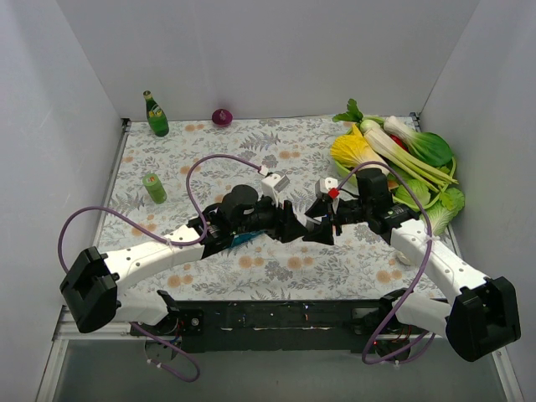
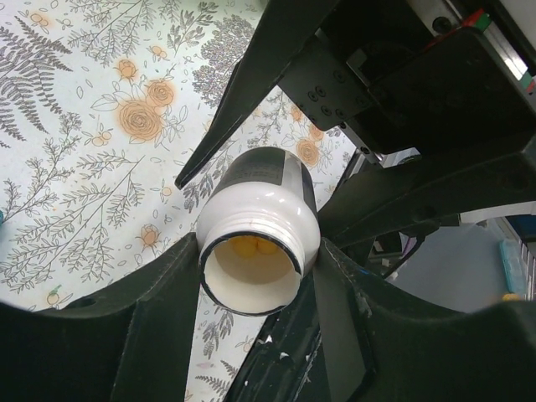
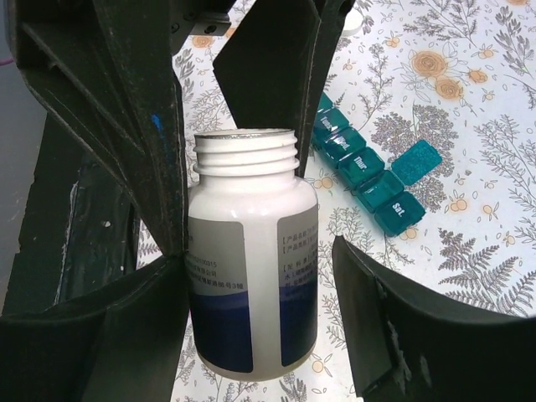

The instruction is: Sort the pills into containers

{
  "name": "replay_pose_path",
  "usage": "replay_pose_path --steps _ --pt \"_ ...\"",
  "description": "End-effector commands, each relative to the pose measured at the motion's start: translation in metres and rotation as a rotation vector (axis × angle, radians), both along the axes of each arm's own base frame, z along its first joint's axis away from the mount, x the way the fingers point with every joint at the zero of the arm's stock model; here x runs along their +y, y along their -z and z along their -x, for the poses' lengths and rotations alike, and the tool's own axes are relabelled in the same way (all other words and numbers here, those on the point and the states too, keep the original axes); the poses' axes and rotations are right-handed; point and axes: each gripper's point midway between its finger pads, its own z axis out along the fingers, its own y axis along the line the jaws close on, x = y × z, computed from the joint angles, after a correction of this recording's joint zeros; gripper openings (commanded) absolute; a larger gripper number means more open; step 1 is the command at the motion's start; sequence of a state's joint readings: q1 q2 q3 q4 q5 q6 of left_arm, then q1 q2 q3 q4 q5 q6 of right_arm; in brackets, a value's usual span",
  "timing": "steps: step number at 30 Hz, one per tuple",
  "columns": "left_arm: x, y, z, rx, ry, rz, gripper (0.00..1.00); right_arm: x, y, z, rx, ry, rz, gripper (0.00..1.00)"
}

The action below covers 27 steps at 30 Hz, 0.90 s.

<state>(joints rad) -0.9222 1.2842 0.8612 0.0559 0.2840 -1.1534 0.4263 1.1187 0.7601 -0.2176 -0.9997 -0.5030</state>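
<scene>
The left gripper (image 2: 258, 251) clamps the neck of an open white pill bottle (image 3: 251, 276) holding yellow pills (image 2: 251, 245). The right gripper (image 3: 260, 251) straddles its body, jaws slightly apart. The teal containers (image 3: 362, 163) lie at the bottle's eight to nine o'clock.

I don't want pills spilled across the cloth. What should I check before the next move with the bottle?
1. Cap off the bottle: ok, its mouth is open.
2. Pills inside: ok, yellow ones show in the mouth.
3. Left gripper holding: ok, its jaws press both sides near the neck.
4. Right gripper holding: not ok, its jaws sit around the body with a gap on one side.
5. Compartment open on the pill organiser: ok, one lid is flipped open; the others in view look shut.
6. Mouth over that compartment: not ok, the pill organiser lies off to one side of the bottle.
</scene>
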Motion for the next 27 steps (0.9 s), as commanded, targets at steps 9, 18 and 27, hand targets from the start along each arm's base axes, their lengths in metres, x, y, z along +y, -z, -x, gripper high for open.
replay_pose_path --steps 9,18,27 --pt "0.002 -0.02 -0.008 0.055 -0.054 0.065 0.02 0.001 -0.016 -0.01 -0.062 0.021 -0.038 0.67" --pt "0.002 -0.032 -0.009 0.091 -0.041 0.135 0.03 0.003 -0.02 -0.008 -0.053 -0.002 -0.047 0.32" --pt "0.021 -0.061 -0.018 0.105 -0.072 0.237 0.73 0.003 -0.036 -0.007 -0.015 -0.031 -0.1 0.06"
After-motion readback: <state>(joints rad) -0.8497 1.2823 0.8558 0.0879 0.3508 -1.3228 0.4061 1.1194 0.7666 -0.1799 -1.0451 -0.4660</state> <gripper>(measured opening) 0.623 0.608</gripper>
